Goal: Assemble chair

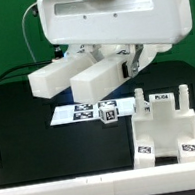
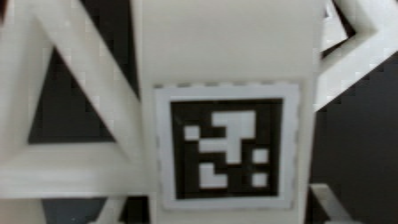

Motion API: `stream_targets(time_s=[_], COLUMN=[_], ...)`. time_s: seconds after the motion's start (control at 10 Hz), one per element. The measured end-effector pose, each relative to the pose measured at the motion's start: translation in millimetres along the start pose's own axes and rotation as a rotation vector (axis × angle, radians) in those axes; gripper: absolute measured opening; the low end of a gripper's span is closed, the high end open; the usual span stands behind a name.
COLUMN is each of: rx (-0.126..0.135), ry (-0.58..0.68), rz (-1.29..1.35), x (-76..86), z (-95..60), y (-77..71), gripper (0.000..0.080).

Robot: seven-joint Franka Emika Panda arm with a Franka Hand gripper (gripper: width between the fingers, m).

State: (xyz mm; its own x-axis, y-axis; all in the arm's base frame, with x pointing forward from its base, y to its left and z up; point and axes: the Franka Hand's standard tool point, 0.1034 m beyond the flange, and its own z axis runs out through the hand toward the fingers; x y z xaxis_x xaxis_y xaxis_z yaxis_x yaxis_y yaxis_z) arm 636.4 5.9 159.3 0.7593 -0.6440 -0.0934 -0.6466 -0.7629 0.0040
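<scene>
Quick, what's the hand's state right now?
Hand: holding something; its fingertips are hidden, and a tagged chair piece fills the wrist view.

Two long white bars are held between my fingers above the table. A tagged white bar is filling my wrist view. A chair piece with posts is standing on the exterior view's right. The black table is lying open on the exterior view's left.
</scene>
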Motion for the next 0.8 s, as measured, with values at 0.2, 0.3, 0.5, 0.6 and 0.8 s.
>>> stream_targets(time_s=[0.2, 0.3, 0.5, 0.6, 0.8], rx=[-0.058, -0.065, -0.086, -0.074, -0.077], ry=[0.069, 0.069, 0.067, 0.085, 0.081], rz=[-0.132, -0.197, -0.311, -0.276, -0.283], x=[-14.6, -33.2, -56.2, -65.8, -63.8], z=[-0.7, 2.2, 8.3, 11.6, 12.8], y=[-20.2, -37.9, -53.6, -59.6, -56.4], gripper=[0.0284, 0.0284, 0.0284, 0.0284, 0.0284])
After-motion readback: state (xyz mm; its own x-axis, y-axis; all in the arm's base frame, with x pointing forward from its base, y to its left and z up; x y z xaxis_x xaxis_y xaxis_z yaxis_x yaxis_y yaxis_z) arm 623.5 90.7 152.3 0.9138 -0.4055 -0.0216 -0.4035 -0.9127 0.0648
